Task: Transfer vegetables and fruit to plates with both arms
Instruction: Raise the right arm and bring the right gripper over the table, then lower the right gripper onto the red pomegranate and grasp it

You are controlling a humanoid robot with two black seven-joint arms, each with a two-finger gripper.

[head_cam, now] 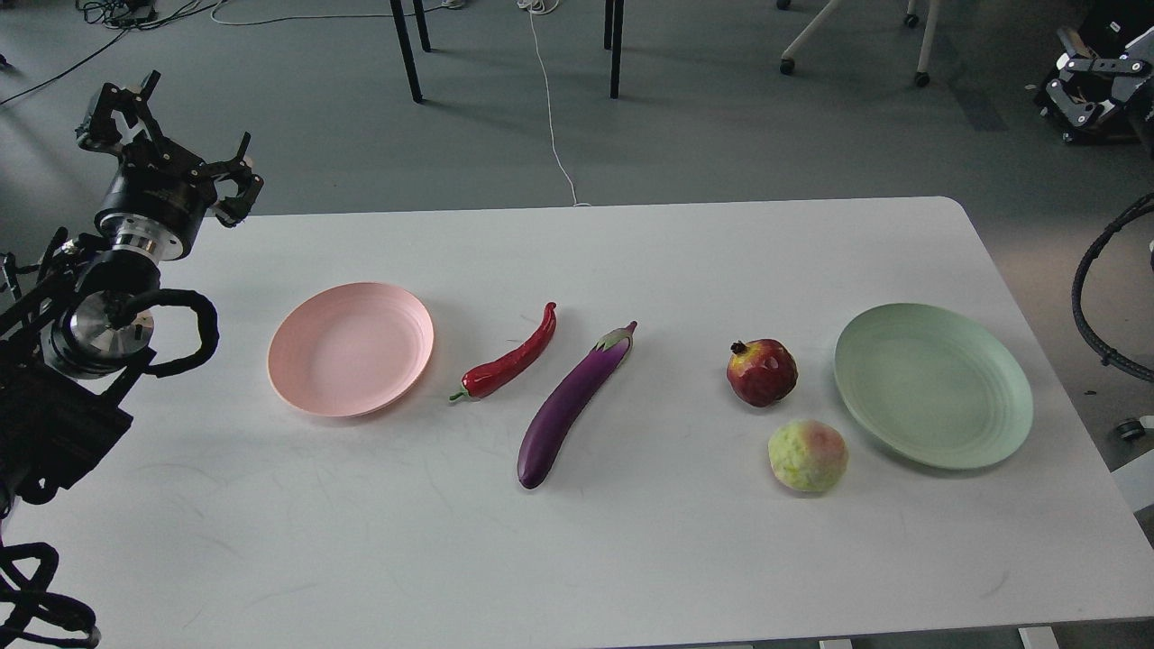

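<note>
On the white table (577, 559), from left to right, lie a pale pink plate (351, 349), a red chili pepper (509, 363), a long purple eggplant (571, 404), a dark red pomegranate (762, 371), a yellow-green fruit (807, 455) and a mint green plate (932, 385). Both plates are empty. My left gripper (169, 135) is open and empty, raised over the table's far left corner, well away from the pink plate. My right gripper (1093, 77) is high at the far right, beyond the table, seen small against a dark object.
Chair and table legs (615, 45) and a white cable (552, 117) are on the grey floor behind the table. My right arm's black hose (1086, 306) hangs beside the table's right edge.
</note>
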